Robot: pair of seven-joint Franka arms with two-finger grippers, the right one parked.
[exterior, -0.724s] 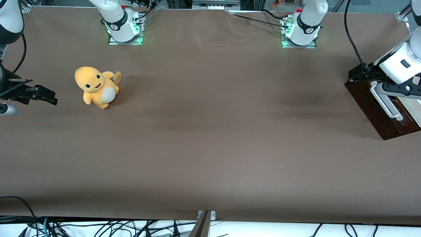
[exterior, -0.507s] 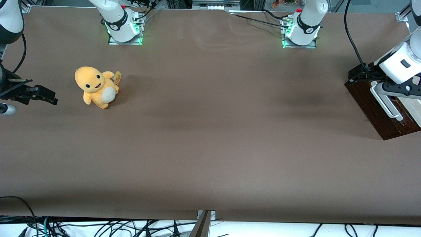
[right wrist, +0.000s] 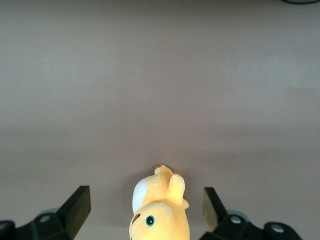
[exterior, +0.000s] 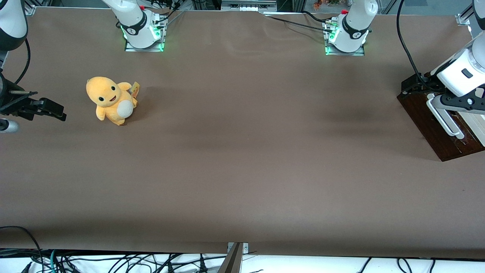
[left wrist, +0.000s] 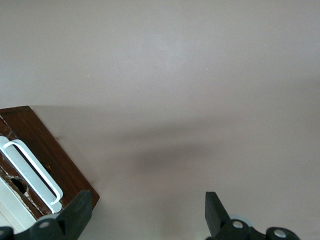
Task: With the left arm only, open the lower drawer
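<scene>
The lower drawer (exterior: 426,119) shows its dark brown wooden front at the working arm's end of the table, with a long white bar handle (exterior: 444,120) across it. The left arm (exterior: 464,72) reaches over it, white with a looping black cable. Its black gripper (exterior: 456,103) hangs well above the level of the handle's end farther from the front camera. In the left wrist view the gripper (left wrist: 148,206) is open, with only bare table between its fingers. The drawer (left wrist: 50,152) and its handle (left wrist: 31,169) lie beside one finger, not between the two.
A cream-white cabinet panel (exterior: 478,127) rises above the drawer at the frame's edge. An orange plush toy (exterior: 110,100) sits on the brown table (exterior: 242,151) toward the parked arm's end. Two arm bases (exterior: 346,38) stand along the table edge farthest from the front camera.
</scene>
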